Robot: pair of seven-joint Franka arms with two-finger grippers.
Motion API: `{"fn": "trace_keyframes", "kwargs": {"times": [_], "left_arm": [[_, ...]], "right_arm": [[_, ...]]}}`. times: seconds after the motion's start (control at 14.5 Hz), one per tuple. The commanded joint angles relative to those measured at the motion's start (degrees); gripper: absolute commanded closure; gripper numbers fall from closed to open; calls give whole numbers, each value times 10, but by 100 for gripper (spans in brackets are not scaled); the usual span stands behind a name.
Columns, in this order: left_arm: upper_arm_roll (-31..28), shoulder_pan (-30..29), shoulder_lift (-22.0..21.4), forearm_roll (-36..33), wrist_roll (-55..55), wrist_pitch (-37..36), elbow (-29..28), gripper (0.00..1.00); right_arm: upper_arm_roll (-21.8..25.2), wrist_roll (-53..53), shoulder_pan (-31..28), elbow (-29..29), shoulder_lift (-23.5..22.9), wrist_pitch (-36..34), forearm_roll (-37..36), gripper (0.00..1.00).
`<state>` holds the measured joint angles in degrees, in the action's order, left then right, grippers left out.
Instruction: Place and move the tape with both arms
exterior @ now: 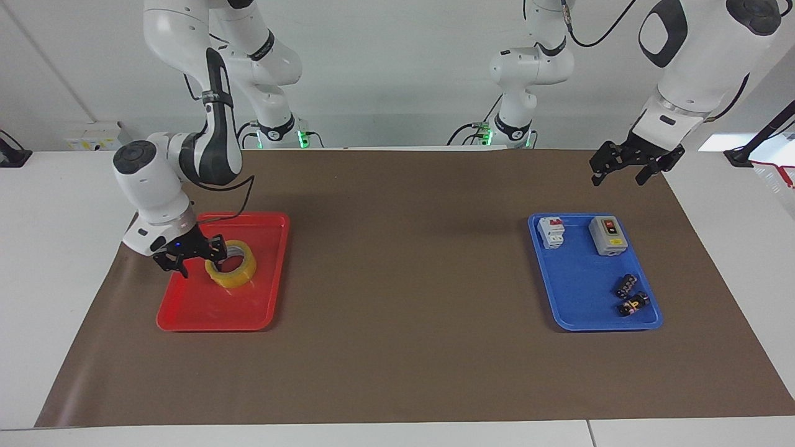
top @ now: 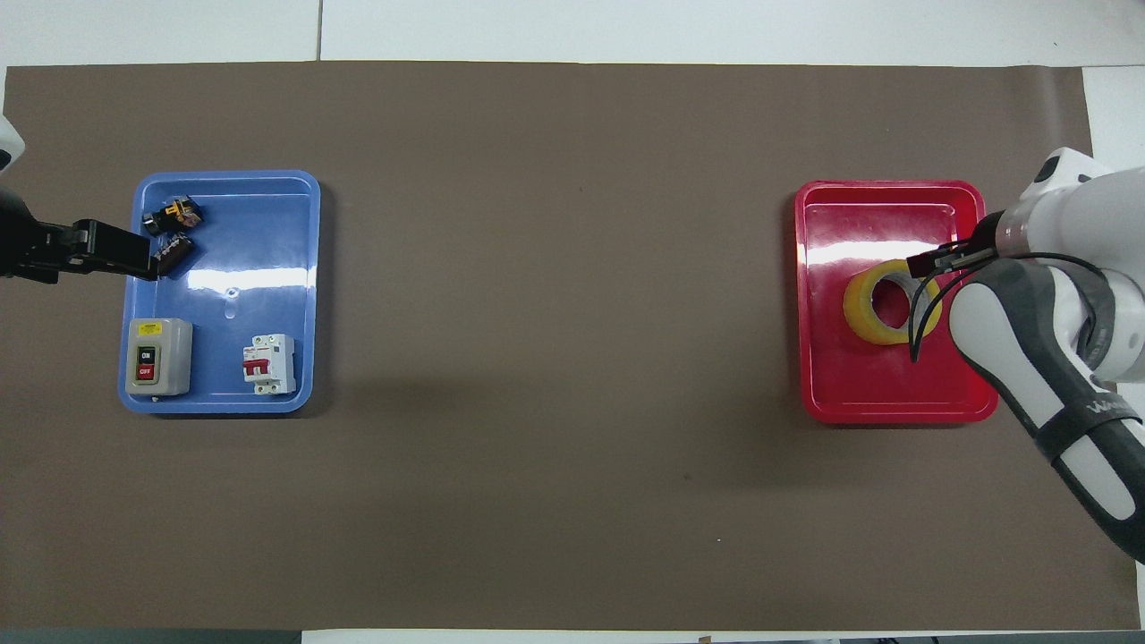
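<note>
The yellow tape (exterior: 235, 275) lies flat in the red tray (exterior: 211, 310), in the half nearer to the robots; in the overhead view the tape (top: 860, 311) shows its whitish core. My right gripper (exterior: 192, 257) is open and empty, just above the tray beside the tape, on the side toward the right arm's end of the table; it also shows in the overhead view (top: 937, 260). My left gripper (exterior: 620, 169) is open and empty, held up over the mat by the blue tray (exterior: 577, 279), and waits.
The blue tray (top: 233, 233) holds a grey on/off switch box (exterior: 607, 234), a white circuit breaker (exterior: 551, 231) and two small black connectors (exterior: 630, 297). A brown mat (exterior: 404, 279) covers the table between the two trays.
</note>
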<state>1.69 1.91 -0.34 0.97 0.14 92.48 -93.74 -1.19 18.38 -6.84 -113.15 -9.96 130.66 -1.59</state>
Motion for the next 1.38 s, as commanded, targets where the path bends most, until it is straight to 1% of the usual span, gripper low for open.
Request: {"fn": "trace_keyframes", "kwargs": {"times": [0.0,0.07,0.21,0.34,0.48,0.55,0.62,0.83,0.97,1.03,1.31], "left_arm": [[1,-2,-17,-4,6,12,-21,0],[1,-2,-17,-4,6,12,-21,0],[1,-2,-17,-4,6,12,-21,0],[1,-2,-17,-4,6,12,-21,0],[1,-2,-17,-4,6,12,-21,0],[1,-2,-17,-4,6,12,-21,0],[1,-2,-17,-4,6,12,-21,0],[1,-2,-18,-4,6,12,-21,0],[1,-2,-18,-4,6,12,-21,0],[1,-2,-17,-4,6,12,-21,0],[1,-2,-18,-4,6,12,-21,0]], "right_arm": [[-2,-115,23,85,5,-95,-40,0],[-8,-159,24,112,7,-134,-60,0],[-14,-224,58,150,16,-200,-63,0],[-16,-266,70,154,45,-232,-61,0],[-17,-268,74,158,82,-267,-48,0],[-16,-266,71,165,102,-296,-29,0],[-15,-266,70,179,112,-326,-17,0],[-14,-259,64,270,104,-437,-18,0],[-9,-234,62,298,100,-471,-16,0],[-9,-233,64,287,104,-472,-16,0],[-10,-218,63,276,110,-481,-16,0]]}}
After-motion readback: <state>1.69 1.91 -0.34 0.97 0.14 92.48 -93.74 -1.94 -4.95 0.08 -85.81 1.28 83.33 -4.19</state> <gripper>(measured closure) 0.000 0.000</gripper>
